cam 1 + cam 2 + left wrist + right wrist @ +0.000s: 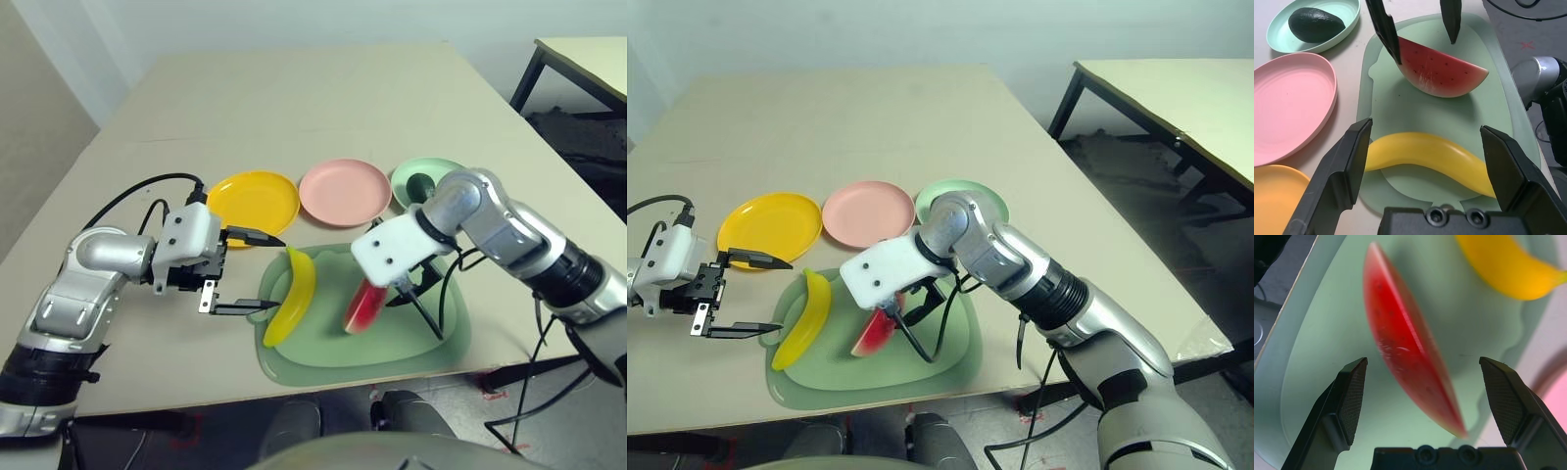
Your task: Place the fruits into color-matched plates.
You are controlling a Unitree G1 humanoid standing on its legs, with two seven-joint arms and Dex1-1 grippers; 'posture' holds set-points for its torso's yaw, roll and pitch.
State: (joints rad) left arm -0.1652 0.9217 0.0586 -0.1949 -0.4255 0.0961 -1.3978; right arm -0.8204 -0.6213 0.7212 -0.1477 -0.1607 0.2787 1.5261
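Three round plates (pixel 344 191), one banana (pixel 291 297), one watermelon wedge (pixel 363 307), one avocado (pixel 1316 24), one cutting mat (pixel 362 352)

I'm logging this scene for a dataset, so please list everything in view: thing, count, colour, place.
banana: 1, yellow, left part of the mat
watermelon: 1, red with green rind, middle of the mat
avocado: 1, dark green, in the green plate
yellow plate: 1, yellow-orange, leftmost of the row behind the mat
pink plate: 1, pink, middle of the row
green plate: 1, mint green, rightmost of the row
mat: 1, pale green, near table edge
table: 1, beige, under everything
second table: 1, beige with black legs, far right
left tool: 1, black, open, beside the banana
right tool: 1, black, open, over the watermelon
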